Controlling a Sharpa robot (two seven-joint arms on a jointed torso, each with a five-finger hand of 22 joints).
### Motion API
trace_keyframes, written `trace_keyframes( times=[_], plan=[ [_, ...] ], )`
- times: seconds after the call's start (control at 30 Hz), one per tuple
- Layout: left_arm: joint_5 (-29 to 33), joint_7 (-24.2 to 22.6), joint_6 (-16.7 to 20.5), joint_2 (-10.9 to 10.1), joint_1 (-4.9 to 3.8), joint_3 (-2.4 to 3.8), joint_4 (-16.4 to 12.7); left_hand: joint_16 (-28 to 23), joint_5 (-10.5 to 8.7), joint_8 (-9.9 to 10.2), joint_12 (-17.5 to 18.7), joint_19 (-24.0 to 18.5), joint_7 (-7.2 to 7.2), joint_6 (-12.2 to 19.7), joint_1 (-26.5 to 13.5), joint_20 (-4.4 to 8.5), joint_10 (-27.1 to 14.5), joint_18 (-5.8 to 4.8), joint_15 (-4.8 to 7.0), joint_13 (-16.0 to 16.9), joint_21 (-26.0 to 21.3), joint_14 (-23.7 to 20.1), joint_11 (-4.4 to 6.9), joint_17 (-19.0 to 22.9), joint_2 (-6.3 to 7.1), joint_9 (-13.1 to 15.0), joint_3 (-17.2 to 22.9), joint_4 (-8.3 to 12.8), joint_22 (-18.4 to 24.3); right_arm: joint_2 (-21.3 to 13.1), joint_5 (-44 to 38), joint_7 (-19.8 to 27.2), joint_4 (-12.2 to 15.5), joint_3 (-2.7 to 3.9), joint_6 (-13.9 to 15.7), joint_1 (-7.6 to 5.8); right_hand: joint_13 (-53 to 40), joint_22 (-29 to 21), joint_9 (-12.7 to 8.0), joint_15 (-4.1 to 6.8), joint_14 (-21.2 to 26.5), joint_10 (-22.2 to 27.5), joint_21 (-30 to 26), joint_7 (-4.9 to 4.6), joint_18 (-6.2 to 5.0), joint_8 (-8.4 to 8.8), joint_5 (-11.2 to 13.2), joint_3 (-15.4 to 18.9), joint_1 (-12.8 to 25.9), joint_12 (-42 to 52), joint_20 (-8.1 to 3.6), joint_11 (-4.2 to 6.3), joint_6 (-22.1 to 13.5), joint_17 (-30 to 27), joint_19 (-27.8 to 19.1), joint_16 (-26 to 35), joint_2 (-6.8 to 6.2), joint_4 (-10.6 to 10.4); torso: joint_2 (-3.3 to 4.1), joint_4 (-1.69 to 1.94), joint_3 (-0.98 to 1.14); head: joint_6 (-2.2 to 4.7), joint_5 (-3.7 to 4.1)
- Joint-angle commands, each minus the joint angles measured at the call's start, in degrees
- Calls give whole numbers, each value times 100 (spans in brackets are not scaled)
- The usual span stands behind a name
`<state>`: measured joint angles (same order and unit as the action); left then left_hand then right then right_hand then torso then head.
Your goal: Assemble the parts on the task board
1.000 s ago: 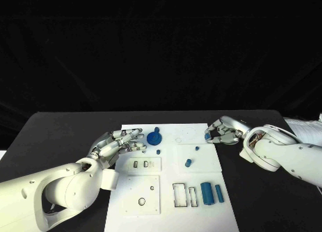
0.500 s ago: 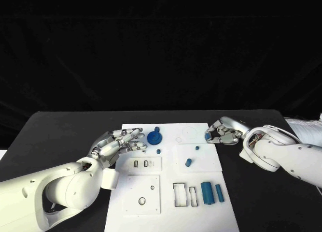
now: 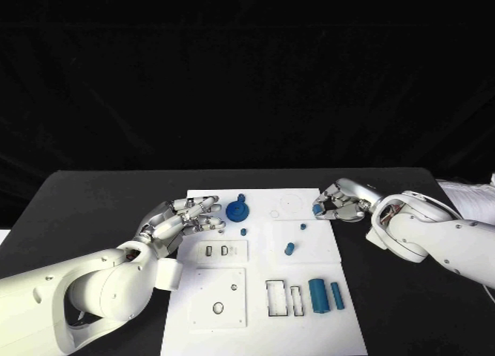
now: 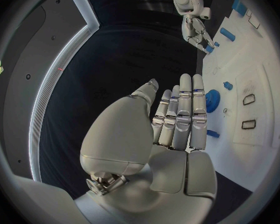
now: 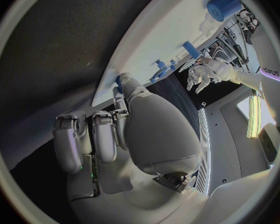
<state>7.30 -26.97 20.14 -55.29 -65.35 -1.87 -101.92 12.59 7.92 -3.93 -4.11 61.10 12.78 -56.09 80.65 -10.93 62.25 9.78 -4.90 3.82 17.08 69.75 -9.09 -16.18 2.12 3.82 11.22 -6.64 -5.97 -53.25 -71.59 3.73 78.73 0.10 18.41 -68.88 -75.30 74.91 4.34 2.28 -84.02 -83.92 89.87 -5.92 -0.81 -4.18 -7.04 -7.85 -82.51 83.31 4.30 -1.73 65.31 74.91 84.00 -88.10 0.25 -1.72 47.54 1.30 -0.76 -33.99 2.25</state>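
While the left robot hand (image 3: 194, 213) hovers spread beside the round blue gear part (image 3: 237, 213), the right robot hand (image 3: 339, 202) pinches a small blue part (image 3: 318, 210) over the white task board (image 3: 263, 297).

The black table (image 3: 97, 200) is lying bare on both sides of the task board (image 3: 231, 315). The left hand (image 3: 189, 215) is standing at the board's left edge, beside the blue round part (image 3: 237, 213). The right hand (image 3: 341, 202) is blocking its far right corner. Two blue cylinders (image 3: 325, 295) are occupying the near right area.
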Motion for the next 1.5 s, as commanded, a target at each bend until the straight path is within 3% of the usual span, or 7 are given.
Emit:
trace_keyframes(
  times=[0.03, 0.43, 0.73, 1.2, 1.43, 1.5],
  plan=[
    [0, -54, -117, 3, -2, 2, -18, -24, -27, 15, 28, -47, 7, 42, -3, -3, -40, 60, -13, -3, -35, -40, 9, -7, -21, -4, -9, 28, 8, 16, -95, -72, 12, -3, 37, 9, -1137, 1509, 13, 39, -519, -391, 13, 1, 81, -41, -17, -7, 159, 26, -63, 56, 69, 1115, 600, -22, -36, -40, -3, 2, 1, -5, 4],
    [0, -49, -112, -3, -2, 2, -19, -31, -28, 15, 27, -48, 11, 51, 6, -4, -49, 61, -14, -3, -36, -41, 5, -15, -21, -4, 4, 50, 11, 33, -105, -72, 115, -2, 376, 9, -1163, 1509, 48, 100, -531, -414, 13, 89, 81, -59, -325, -8, 452, 68, -119, 129, 243, 1170, 600, -45, -75, -163, 0, 1, 5, -23, 1],
    [0, -47, -113, -7, -2, 2, -21, -31, -28, 15, 27, -48, 11, 51, 8, -4, -50, 61, -13, -3, -36, -41, 5, -16, -22, -4, 6, 52, 11, 26, -102, -122, 349, 12, 630, 8, -1166, 1509, 62, 119, -532, -416, 13, 111, 81, -57, -433, -26, 499, 71, -138, 149, 275, 1176, 600, -47, -75, -184, -5, -2, 2, -30, -1],
    [0, -109, -103, -42, -2, 3, 20, -34, -26, 14, 27, -48, 11, 54, 20, -3, -53, 63, -12, -3, -36, -42, 5, -20, -26, -4, 19, 67, 12, 206, -837, -576, 1085, 27, 570, -6, -1156, 1509, 65, 122, -531, -410, 13, 114, 81, -56, -440, -36, 499, 51, -141, 153, 280, 1172, 600, -45, -67, -184, -25, 3, -11, -51, -56],
    [0, -142, -103, -55, -2, 3, 113, -36, -25, 14, 26, -48, 11, 55, 27, -3, -54, 63, -11, -3, -35, -42, 6, -22, -28, -4, 26, 76, 13, 570, -1419, -814, 1297, 0, 490, 17, -1156, 1509, 65, 124, -531, -410, 13, 116, 81, -55, -440, -42, 496, 50, -143, 154, 280, 1174, 600, -46, -63, -181, -56, 29, -57, -134, -114],
    [0, -156, -106, -57, -2, 3, 133, -36, -25, 14, 26, -48, 11, 55, 27, -3, -54, 63, -11, -3, -35, -42, 6, -22, -28, -4, 26, 76, 13, 677, -1573, -887, 1320, -20, 483, 30, -1160, 1509, 67, 126, -535, -413, 13, 118, 81, -53, -440, -52, 491, 58, -145, 156, 281, 1189, 600, -53, -57, -177, -60, 30, -62, -153, -128]
  ],
)
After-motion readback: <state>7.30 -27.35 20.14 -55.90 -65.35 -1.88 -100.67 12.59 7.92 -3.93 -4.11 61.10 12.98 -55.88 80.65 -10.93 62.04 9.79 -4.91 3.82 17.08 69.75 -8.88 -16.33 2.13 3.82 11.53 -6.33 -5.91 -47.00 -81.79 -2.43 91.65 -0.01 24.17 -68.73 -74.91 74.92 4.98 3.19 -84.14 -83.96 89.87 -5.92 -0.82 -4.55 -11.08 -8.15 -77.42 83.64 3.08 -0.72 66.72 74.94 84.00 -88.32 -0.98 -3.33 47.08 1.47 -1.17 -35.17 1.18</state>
